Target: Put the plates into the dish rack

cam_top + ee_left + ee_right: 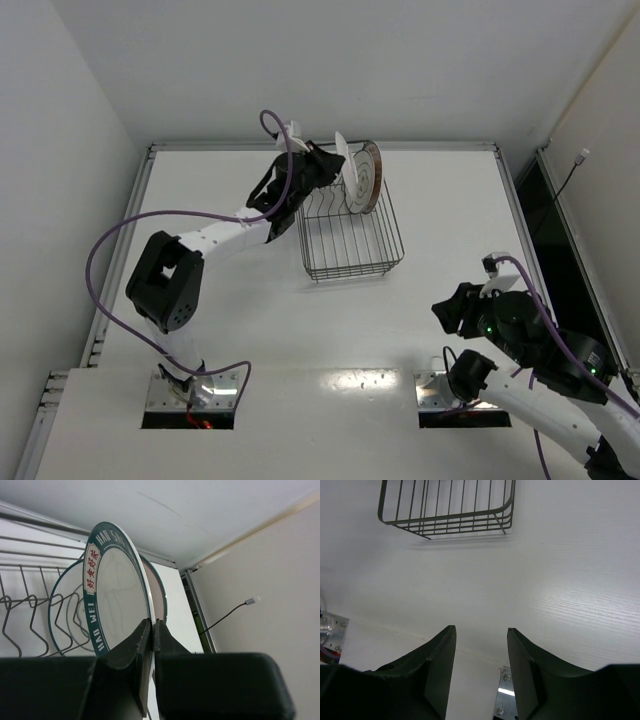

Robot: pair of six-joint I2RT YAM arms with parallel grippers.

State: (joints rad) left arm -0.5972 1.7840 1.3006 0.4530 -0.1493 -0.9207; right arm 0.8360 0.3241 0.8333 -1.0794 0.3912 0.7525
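My left gripper [152, 625] is shut on the lower rim of a white plate [120, 600] with a dark teal lettered rim, held upright over the far end of the dish rack [350, 240]. In the top view that gripper [325, 165] holds the plate [341, 158] edge-on. Behind it an orange-faced plate [369, 178] stands in the rack, also seen as the brownish plate [160, 597] in the left wrist view. A ringed plate [62, 617] stands close by among the rack's tines [20, 612]. My right gripper [480, 630] is open and holds nothing, low at the near right [452, 312].
The rack's near end [447, 510] holds nothing. A raised rail [515, 200] borders the table on the right, with a dark gap beyond it. A thin cable [235, 612] hangs on the right wall. Metal base plates [445, 390] sit at the near edge.
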